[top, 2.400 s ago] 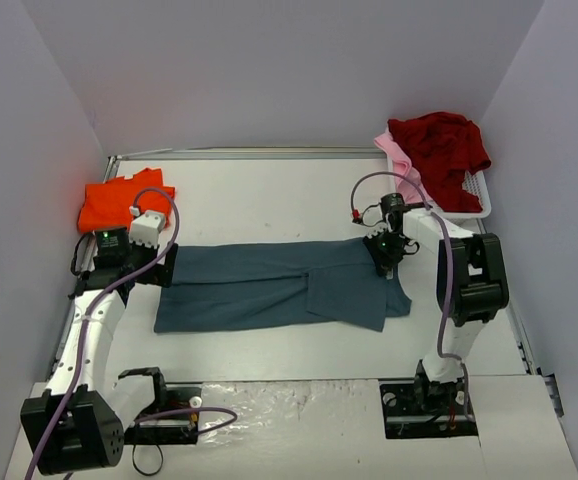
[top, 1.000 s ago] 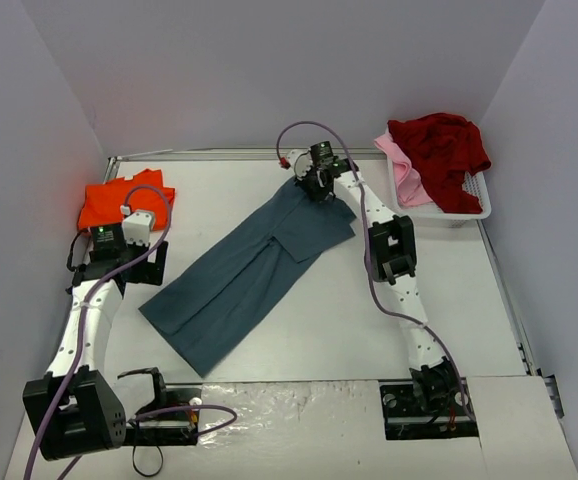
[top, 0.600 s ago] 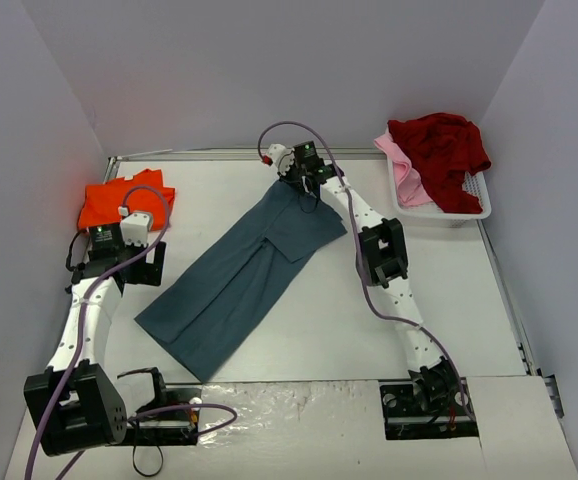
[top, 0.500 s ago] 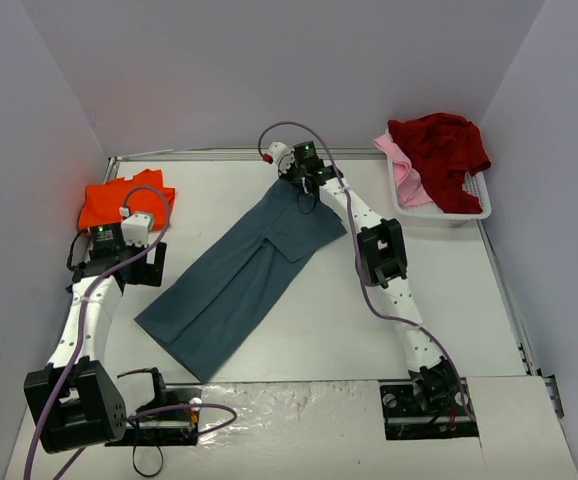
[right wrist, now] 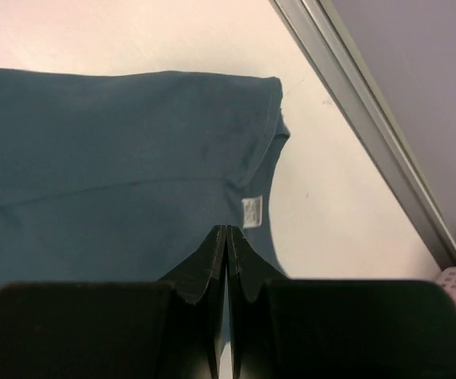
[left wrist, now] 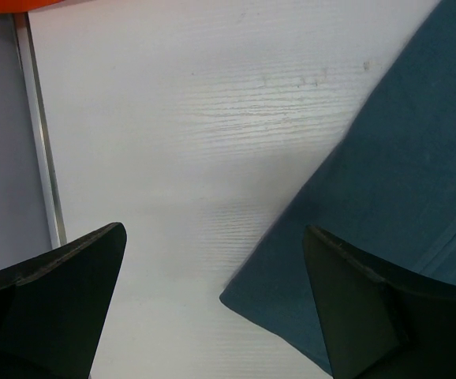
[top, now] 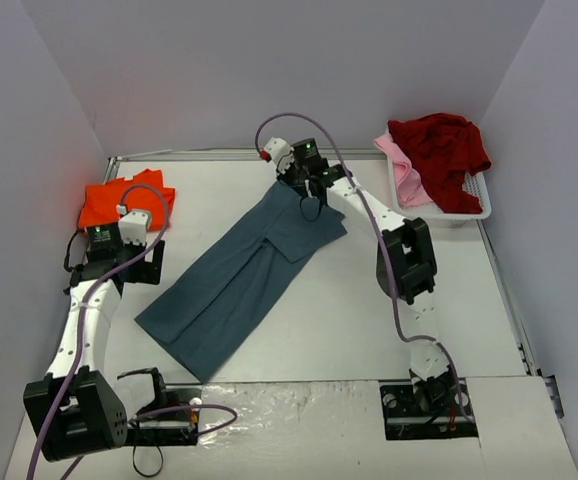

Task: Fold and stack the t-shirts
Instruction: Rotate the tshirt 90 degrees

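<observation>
Top and wrist views, read from left to right. At the far left corner of the white table (top: pixel 349 320) we see the bright orange t-shirt (top: pixel 124 203), lying as a compact bundle against the edge rail (left wrist: pixel 40 142). Just in front of it the left gripper (top: pixel 132 262) hangs above bare table, its jaws spread wide and holding nothing; in its wrist view the left gripper (left wrist: pixel 214 235) frames the nearest corner of the slate blue-grey t-shirt (left wrist: pixel 401 197). We find the slate blue-grey t-shirt (top: pixel 239 280) in the middle of the table, folded into a long narrow strip that runs diagonally from near left to far centre, flat on the surface. At its far end the right arm reaches across, and the right gripper (top: pixel 301 182) has its jaws pressed together on the cloth; the wrist view places the right gripper (right wrist: pixel 226 230) just below the small collar label (right wrist: pixel 250 212), with the slate blue-grey t-shirt (right wrist: pixel 110 150) flat beyond it. At the far right corner stands the white plastic basket (top: pixel 477 208), which holds the dark red t-shirt (top: pixel 439 145) heaped on top and the pale pink t-shirt (top: pixel 401 165) draped over its left rim.
</observation>
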### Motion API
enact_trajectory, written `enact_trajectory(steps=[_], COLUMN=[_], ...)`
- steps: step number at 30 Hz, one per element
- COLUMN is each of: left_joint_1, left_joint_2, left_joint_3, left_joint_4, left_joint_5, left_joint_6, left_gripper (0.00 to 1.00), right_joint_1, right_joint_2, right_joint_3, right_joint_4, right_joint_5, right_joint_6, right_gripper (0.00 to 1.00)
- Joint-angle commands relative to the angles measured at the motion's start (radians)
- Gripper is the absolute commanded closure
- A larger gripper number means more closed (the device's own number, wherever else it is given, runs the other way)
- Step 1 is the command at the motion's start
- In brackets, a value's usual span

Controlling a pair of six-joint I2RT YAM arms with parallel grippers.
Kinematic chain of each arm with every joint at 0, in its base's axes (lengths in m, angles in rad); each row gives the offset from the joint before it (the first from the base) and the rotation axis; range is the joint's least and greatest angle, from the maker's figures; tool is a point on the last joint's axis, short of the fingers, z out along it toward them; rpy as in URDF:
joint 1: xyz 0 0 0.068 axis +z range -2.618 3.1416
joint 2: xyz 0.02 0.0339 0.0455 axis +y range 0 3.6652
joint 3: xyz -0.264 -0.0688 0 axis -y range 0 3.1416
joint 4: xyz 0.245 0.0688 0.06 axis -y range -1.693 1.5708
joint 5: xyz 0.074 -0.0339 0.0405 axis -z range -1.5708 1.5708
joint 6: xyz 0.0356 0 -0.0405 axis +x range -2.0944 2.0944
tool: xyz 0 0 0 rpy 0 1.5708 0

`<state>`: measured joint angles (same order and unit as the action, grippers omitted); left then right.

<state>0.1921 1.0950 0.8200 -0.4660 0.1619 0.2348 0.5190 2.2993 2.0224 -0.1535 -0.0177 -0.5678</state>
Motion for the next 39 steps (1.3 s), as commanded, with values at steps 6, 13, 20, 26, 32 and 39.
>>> enact_trajectory(steps=[6,13,20,26,32,39], left_joint_1=[0.009,0.009,0.009,0.009,0.009,0.009], left_joint_2=[-0.073,-0.084,-0.093,-0.090,-0.086,-0.099], left_joint_3=[0.051,0.045,0.042,0.041,0.039,0.044], left_joint_4=[0.001,0.007,0.010,0.012,0.013,0.004], left_joint_5=[-0.024,-0.027,-0.024,-0.022,-0.024,-0.004], left_joint_6=[-0.003,-0.003,-0.003,-0.003,-0.002,-0.003], left_gripper=[0.06,0.06,0.06,0.06,0.06,0.06], right_joint_1=[-0.005,-0.004,0.001,0.004,0.004,-0.005], right_joint_2=[-0.212,-0.143,-0.090,-0.069,-0.035,0.023], right_joint_3=[-0.226,-0.234,-0.241,-0.286,-0.306,-0.248], right_joint_4=[-0.153,-0.285,-0.328,-0.339,-0.342,-0.350], right_joint_5=[-0.261,-0.431,-0.464,-0.461,-0.409,-0.276], right_joint_6=[0.173,0.197,0.204,0.197,0.181,0.178], right_gripper=[1.00,1.00,1.00,1.00,1.00,1.00])
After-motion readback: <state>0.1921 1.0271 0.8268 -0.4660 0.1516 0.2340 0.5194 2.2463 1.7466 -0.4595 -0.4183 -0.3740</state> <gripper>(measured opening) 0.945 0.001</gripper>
